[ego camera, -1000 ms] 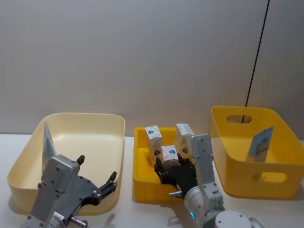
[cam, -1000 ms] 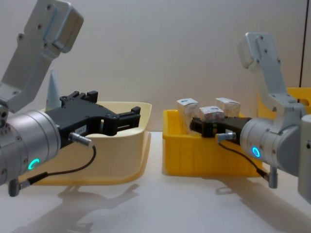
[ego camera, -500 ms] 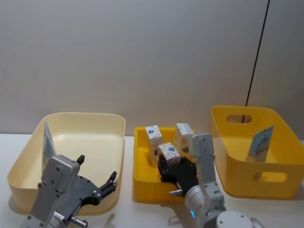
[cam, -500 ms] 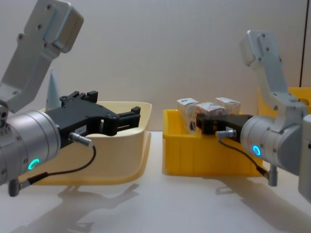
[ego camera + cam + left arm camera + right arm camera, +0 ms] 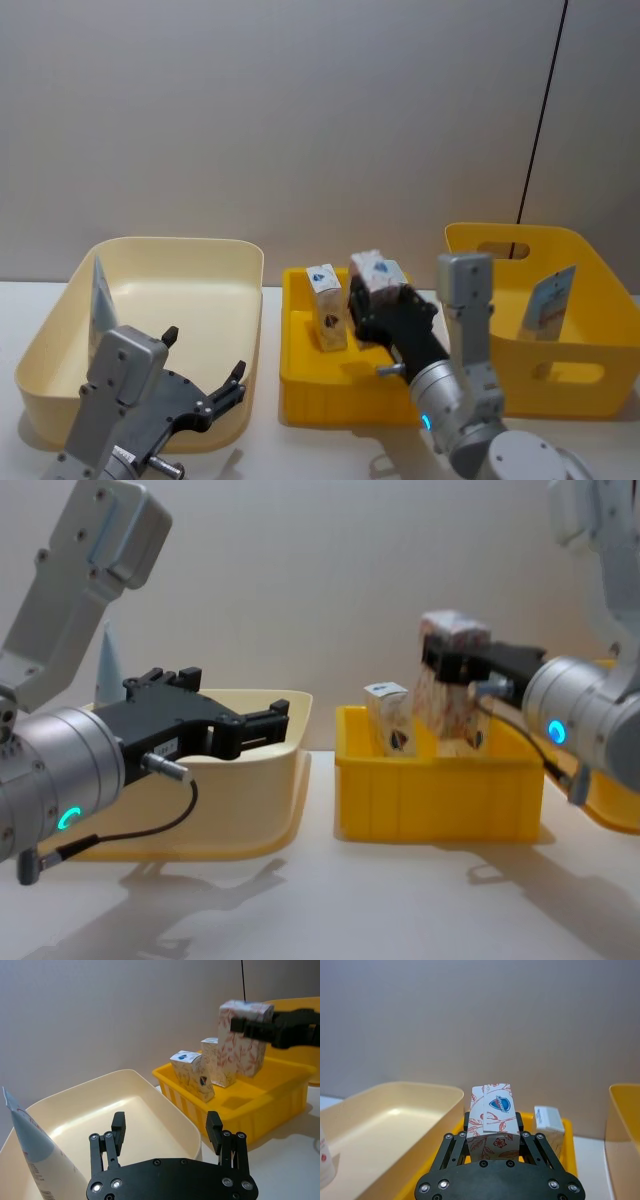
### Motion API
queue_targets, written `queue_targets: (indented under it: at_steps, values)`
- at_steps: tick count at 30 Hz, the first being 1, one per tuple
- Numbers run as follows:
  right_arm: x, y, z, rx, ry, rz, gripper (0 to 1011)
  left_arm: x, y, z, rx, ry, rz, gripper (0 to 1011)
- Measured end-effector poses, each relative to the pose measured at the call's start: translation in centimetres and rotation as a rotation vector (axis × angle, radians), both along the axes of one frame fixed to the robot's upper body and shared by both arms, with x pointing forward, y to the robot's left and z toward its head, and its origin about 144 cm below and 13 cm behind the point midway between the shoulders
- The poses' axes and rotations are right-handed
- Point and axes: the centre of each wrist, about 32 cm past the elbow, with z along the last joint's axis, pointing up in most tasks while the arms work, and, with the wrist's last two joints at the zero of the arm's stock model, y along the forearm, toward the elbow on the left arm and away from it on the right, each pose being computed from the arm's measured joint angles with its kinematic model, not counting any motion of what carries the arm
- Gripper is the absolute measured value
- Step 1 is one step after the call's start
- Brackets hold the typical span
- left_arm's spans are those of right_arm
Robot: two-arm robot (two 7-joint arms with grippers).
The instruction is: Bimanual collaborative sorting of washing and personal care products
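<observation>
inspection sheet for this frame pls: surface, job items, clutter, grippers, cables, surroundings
Surface: white table, bare in front of the bins.
Job's things: one carton lifted above the small yellow bin; two cartons stand inside it; one tube leans in the cream bin, another tube in the large yellow bin.
Clutter: nothing seen.
Grippers: right gripper shut on the lifted carton; left gripper open, near the cream bin's front.
Cables: black lead looping under the left gripper.
Surroundings: plain grey wall.

head: high, looking down | chest: low, side-on | both share middle yellow bin [image 5: 300, 370]
</observation>
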Motion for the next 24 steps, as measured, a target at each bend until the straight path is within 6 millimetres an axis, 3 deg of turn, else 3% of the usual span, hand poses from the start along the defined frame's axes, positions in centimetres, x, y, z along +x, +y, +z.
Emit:
queue_targets:
  at_steps: [13, 24]
  values:
    - [-0.2, -2.8, 2.9, 0.087, -0.18, -0.065, 415, 0.0, 0.0, 0.0, 0.0, 0.0, 0.0, 1003]
    - [-0.7, -6.9, 5.2, 0.131, -0.309, -0.209, 415, 0.0, 0.0, 0.0, 0.0, 0.0, 0.0, 1003]
